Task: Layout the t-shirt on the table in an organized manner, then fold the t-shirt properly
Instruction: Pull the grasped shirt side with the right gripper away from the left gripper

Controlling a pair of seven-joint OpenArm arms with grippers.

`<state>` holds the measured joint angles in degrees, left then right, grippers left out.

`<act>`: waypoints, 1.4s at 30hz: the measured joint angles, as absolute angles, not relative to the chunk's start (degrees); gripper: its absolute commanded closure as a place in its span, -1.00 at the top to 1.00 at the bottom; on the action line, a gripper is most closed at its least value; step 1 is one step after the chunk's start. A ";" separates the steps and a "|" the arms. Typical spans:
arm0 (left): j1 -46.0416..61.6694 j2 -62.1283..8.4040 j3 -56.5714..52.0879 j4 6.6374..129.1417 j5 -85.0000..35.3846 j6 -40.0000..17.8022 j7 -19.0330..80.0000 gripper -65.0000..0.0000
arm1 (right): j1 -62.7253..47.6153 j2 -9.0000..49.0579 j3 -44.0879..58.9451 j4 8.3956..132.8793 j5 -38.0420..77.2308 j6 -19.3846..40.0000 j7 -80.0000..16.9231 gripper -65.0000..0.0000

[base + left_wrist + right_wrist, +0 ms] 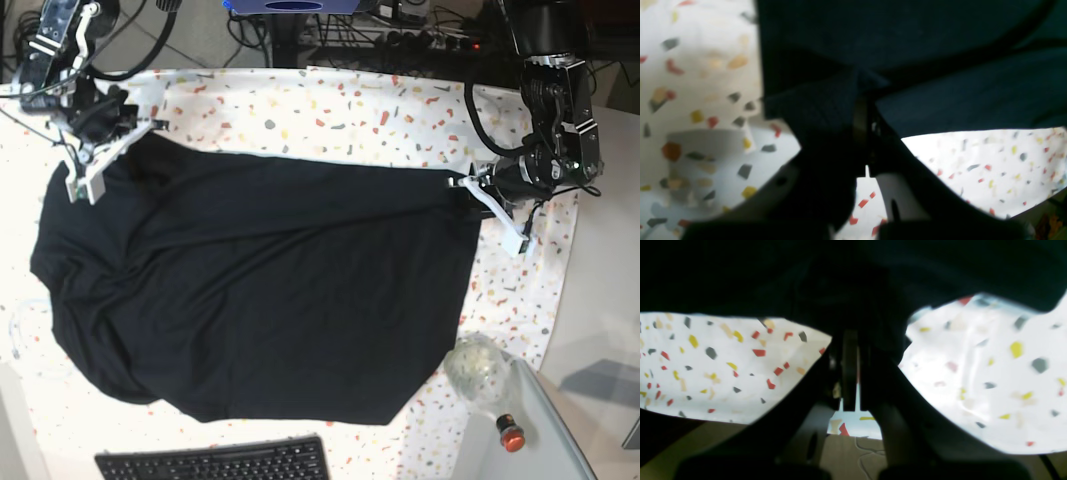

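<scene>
We have the t-shirt [260,290] spread over most of the worktop [330,115], its far edge stretched between our two arms. Our left end effector [864,110] is clamped on the fabric at the shirt's 3 o'clock corner, and our right end effector [853,350] is pinched shut on the 10 o'clock corner. Both grips look thin, so a hard pull could slip a corner free and bunch the cloth. The near hem at 6 o'clock lies close to the keyboard [215,462], and the glass jar [478,365] at 5 o'clock could be dragged or tipped if we sweep the shirt that way.
</scene>
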<state>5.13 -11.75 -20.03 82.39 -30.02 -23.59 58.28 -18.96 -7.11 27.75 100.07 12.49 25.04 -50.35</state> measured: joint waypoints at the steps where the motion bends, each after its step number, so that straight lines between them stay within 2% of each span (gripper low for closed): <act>1: 5.10 -11.70 -20.03 82.39 -30.00 -23.59 58.30 -1.00 | -19.03 -7.11 27.81 98.85 11.90 25.02 -49.01 -0.52; 2: 5.08 -11.73 -20.03 82.39 -30.13 -23.62 58.28 -1.00 | -18.94 -7.07 27.90 97.54 11.97 24.99 -47.70 -0.20; 3: 5.06 -11.75 -20.05 82.39 -30.02 -23.59 58.28 -1.00 | -18.90 -7.05 27.90 96.53 11.99 24.99 -46.35 0.03; 5: 5.08 -11.70 -20.14 82.39 -30.04 -23.59 58.28 -1.00 | -18.79 -6.61 27.83 94.67 12.21 25.04 -42.68 0.25; 10: 5.08 -11.70 -19.99 82.39 -30.06 -23.59 58.28 -1.00 | -18.41 -4.51 27.53 88.71 12.12 24.88 -37.45 0.22; 13: 5.10 -11.68 -19.94 82.39 -30.04 -23.59 58.28 -1.00 | -17.50 -3.75 27.53 86.83 12.14 24.88 -37.36 -0.12; 17: 5.08 -11.73 -19.97 82.39 -30.06 -23.59 58.28 -1.00 | -17.23 -3.77 27.53 86.76 12.19 24.86 -37.12 -0.79; 19: 5.10 -11.73 -20.21 82.39 -30.04 -23.59 58.28 -1.00 | -17.87 -3.92 27.55 87.85 12.03 24.86 -38.48 -0.86; 20: 5.10 -11.75 -20.23 82.39 -30.04 -23.59 58.28 -1.00 | -18.44 -4.10 27.75 89.01 12.10 24.88 -39.20 -0.79; 21: 5.10 -11.73 -20.27 82.39 -30.04 -23.59 58.28 -1.00 | -19.27 -4.10 27.86 90.35 12.14 24.86 -39.11 -0.64; 24: 5.15 -11.77 -20.38 82.39 -30.04 -23.59 58.28 -1.00 | -21.23 -4.08 28.01 93.51 12.32 24.88 -39.18 -0.03; 26: 5.48 -11.79 -20.47 82.39 -30.04 -23.59 58.26 -1.00 | -21.26 -3.92 28.12 93.38 12.14 24.91 -39.55 0.18; 34: 5.87 -11.79 -20.47 82.39 -30.06 -23.62 58.26 -1.00 | -17.26 -3.77 28.12 89.25 12.32 24.86 -38.50 0.11; 38: 5.85 -11.79 -20.47 82.39 -30.06 -23.59 58.26 -1.00 | -16.88 -2.72 27.68 85.30 12.45 24.99 -33.04 0.11; 42: 5.89 -11.77 -20.47 82.39 -30.04 -23.62 58.26 -1.00 | -17.04 -2.35 27.75 84.14 12.05 24.86 -32.27 0.11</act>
<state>5.89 -11.77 -20.47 82.39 -30.04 -23.62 58.26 -17.04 -2.35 27.75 84.14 12.05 24.86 -32.27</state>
